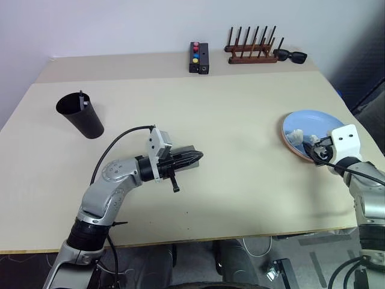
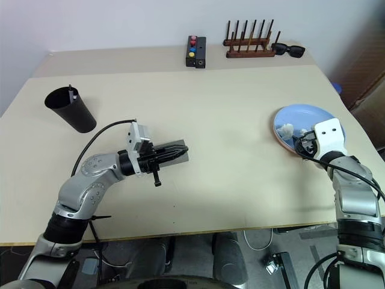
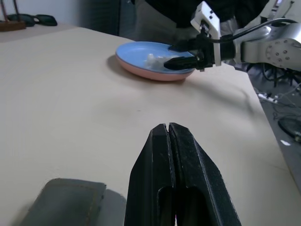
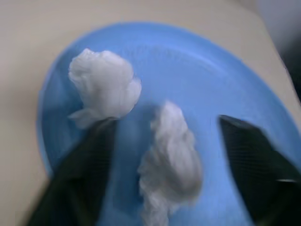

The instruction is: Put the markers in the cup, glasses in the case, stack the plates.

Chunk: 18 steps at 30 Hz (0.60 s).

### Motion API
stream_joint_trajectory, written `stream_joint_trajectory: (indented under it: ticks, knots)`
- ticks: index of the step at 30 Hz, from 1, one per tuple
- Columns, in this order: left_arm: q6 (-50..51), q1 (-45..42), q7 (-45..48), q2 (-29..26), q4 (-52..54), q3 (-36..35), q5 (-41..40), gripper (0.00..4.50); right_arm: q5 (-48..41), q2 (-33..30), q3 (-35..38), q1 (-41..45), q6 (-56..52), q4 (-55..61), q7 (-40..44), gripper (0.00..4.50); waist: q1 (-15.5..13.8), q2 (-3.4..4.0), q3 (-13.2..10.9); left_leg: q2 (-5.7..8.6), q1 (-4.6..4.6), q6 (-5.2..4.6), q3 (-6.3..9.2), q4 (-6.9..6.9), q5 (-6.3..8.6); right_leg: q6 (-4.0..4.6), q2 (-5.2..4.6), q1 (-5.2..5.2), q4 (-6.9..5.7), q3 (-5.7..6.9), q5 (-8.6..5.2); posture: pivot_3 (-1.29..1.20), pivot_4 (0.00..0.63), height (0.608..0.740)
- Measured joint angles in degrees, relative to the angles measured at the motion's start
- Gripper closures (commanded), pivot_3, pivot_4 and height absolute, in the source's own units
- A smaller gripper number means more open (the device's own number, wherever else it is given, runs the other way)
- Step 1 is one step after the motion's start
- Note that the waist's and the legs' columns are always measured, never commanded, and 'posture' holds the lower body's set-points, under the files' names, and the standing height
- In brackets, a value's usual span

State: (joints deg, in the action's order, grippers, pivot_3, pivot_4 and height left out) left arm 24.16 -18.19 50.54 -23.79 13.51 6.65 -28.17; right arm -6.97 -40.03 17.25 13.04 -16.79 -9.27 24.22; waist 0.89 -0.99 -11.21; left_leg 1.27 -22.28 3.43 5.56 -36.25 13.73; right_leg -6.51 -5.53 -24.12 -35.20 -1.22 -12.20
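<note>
Both arms are jointed silver-grey metal with black collars. A white camera block sits on each wrist. Black cables loop along the forearms. Each end effector (image 1: 194, 159) (image 1: 313, 146) has black fingers.

At the tabletop's (image 1: 240, 120) far edge stand a black button box (image 1: 199, 58), a wooden peg rack (image 1: 251, 48) and—just beside it—black sunglasses (image 1: 291, 56).

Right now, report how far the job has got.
Done: a marker stands in the cup; the blue plate sits on the pink. In hand: the open right gripper over white wads on it. Left: the case by the shut left gripper; glasses by the rack.
</note>
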Motion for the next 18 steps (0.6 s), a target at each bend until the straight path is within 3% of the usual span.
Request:
stream_joint_trajectory:
  ticks: [5,10,18]
  knots:
    - [-3.1,0.7,-3.7,-0.7,-1.8,-4.6,1.8,4.5,-2.8,0.8,0.0,1.1,4.1,1.2,3.2,0.3,0.3,0.0,0.0,-0.02,0.02,0.0,0.0,0.04,0.0,-0.01,0.01,-0.01,0.0,0.0,0.0,0.0,0.15,0.734]
    - [-4.5,10.9,-6.0,-5.5,-1.5,-14.1,1.9,4.5,-10.0,3.0,-4.2,0.1,4.8,9.4,14.1,0.3,1.4,0.02,0.0,-0.09,0.09,-0.11,-0.03,0.1,0.07,-0.09,0.04,-0.01,-0.03,-0.02,0.0,0.0,0.15,0.734]
    - [-6.9,23.8,-8.0,-9.3,-1.3,-27.9,1.6,4.5,-13.7,3.0,-9.3,-0.1,3.0,9.2,23.9,0.3,0.5,0.0,0.0,-0.1,0.04,-0.11,-0.1,0.02,0.07,-0.01,0.01,-0.05,0.0,-0.03,-0.03,0.0,0.15,0.734]
